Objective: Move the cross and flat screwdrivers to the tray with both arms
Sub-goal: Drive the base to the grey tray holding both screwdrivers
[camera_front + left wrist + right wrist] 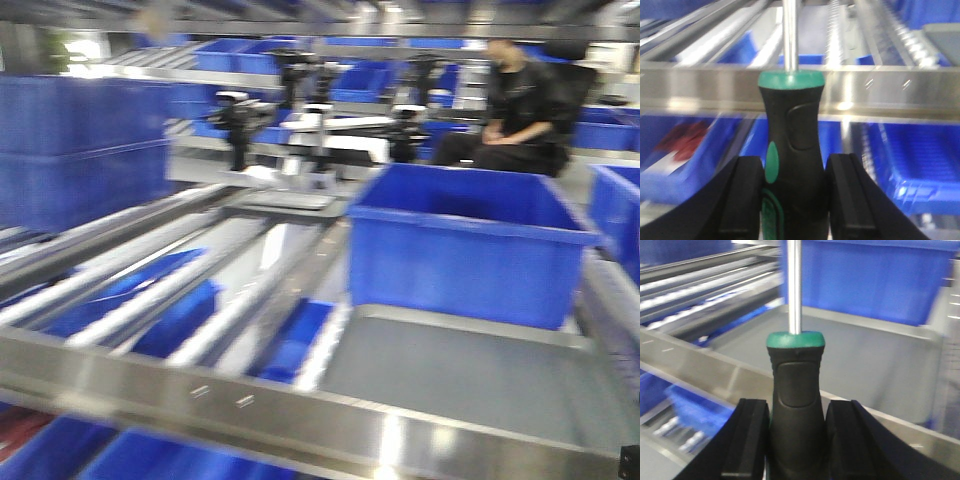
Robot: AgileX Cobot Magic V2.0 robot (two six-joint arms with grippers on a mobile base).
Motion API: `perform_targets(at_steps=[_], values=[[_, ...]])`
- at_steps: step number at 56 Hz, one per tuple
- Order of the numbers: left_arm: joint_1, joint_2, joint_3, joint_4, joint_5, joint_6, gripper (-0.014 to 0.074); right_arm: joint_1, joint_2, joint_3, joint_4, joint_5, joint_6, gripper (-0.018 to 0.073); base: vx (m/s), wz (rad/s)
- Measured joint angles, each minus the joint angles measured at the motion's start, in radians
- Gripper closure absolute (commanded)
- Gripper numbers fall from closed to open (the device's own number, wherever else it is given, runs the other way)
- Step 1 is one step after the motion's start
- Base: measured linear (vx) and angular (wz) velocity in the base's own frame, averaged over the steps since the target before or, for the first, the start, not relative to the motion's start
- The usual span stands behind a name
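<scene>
Black fingers (pixel 746 200) of the left gripper (pixel 796 172) clamp both sides of the left-hand screwdriver (pixel 792 115), a black handle with a green collar whose steel shaft runs up out of the frame, tip unseen. Behind it a steel rail (pixel 890 90) crosses the view, with blue crates (pixel 920 165) on the level beneath, one of them holding something red and too blurred to name. Closed the same way, the right gripper (pixel 797 415) pinches the matching right-hand screwdriver (pixel 795 370), its shaft standing in front of the grey tray (pixel 875 365), which is bare, and the blue bin (pixel 865 280) at the tray's far edge. Which tool is cross and which is flat cannot be told, since neither tip shows. From the front camera the tray (pixel 470 380) lies at the right of the counter (pixel 250 400), roller tracks (pixel 150 290) at its left, and a seated person (pixel 520 100) in black is well behind.
</scene>
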Motion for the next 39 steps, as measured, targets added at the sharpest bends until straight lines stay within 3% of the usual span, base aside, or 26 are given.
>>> perform_targets(at_steps=[22, 39], values=[[0.000, 0.001, 0.000, -0.001, 0.000, 0.000, 0.0594, 0.000, 0.000, 0.000, 0.000, 0.000, 0.000, 0.0567, 0.23, -0.60], [0.000, 0.001, 0.000, -0.002, 0.000, 0.000, 0.0594, 0.000, 0.000, 0.000, 0.000, 0.000, 0.000, 0.0567, 0.07, -0.21]])
